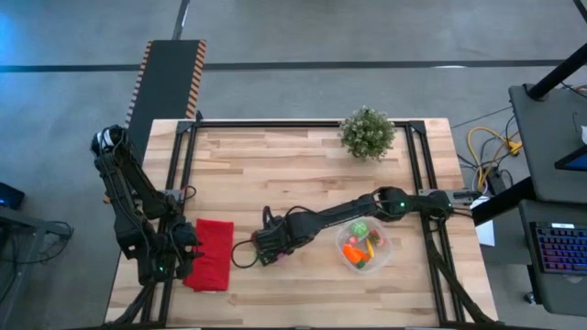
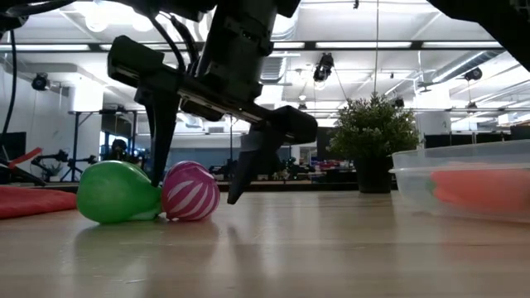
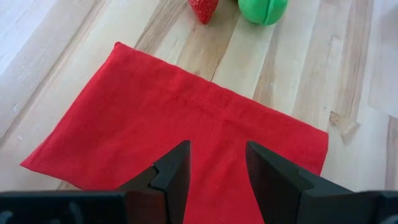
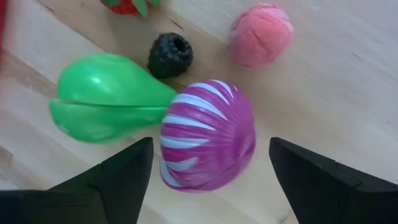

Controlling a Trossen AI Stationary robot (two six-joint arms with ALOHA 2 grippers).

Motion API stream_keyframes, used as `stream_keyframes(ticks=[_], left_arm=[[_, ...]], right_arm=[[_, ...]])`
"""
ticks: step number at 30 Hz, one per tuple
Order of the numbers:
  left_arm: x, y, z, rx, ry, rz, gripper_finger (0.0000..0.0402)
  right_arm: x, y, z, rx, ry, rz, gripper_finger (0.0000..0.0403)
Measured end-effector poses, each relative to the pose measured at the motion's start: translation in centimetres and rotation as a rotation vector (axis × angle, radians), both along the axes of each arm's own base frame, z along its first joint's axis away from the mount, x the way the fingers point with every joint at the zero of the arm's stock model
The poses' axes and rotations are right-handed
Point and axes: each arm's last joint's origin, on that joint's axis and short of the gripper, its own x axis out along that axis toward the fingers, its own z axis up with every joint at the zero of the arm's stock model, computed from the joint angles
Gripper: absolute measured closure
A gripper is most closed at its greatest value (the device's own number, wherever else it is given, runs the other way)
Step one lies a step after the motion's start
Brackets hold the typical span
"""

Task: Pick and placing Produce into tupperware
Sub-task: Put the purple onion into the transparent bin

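While the wooden surface carries everything, the right arm reaches across it from the right edge toward the middle, and its right gripper hangs low over a pink-purple striped piece, jaws released and spread wide to either side of it, neither finger touching it in the right wrist view. Over the red cloth near the front left corner sits the left gripper, jaws released with a gap between them and nothing held. Right of the working gripper, the clear tupperware already holds an orange carrot plus green and yellow pieces. A potted plant stands at the far edge. Among loose produce, a green piece lies touching the striped one; just beyond them lie a pink rounded piece and a small black berry, the berry touching the green piece.
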Motion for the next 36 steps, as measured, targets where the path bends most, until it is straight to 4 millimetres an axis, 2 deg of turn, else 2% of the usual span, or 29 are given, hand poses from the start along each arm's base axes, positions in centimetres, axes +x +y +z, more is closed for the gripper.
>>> stream_keyframes(ticks=[10,18,21,27,31,33,36], left_arm=[[0.0,0.0,0.0,0.000,0.000,-0.001,0.0262],[0.0,0.0,0.0,-0.001,0.000,0.000,0.0262],[0.0,0.0,0.0,-0.001,0.000,0.000,0.0262],[0.0,0.0,0.0,-0.001,0.000,0.000,0.0262],[0.0,0.0,-0.1,0.003,0.002,0.000,0.0262],[0.0,0.0,-0.1,0.004,0.002,0.000,0.0262],[0.0,0.0,-0.1,0.008,0.000,-0.001,0.0262]], right_arm=[[0.9,0.2,-1.2,0.030,-0.046,0.002,0.0123],[0.7,0.2,-1.2,0.015,-0.029,0.018,0.0152],[0.7,0.2,-0.6,0.015,-0.034,0.039,0.0165],[0.3,0.1,2.8,0.008,-0.001,0.098,0.0170],[-0.9,-0.1,5.1,0.008,0.020,0.112,0.0170],[-1.9,-0.3,7.2,0.008,0.016,0.113,0.0170],[-3.9,-0.8,11.5,0.006,-0.019,0.101,0.0170]])
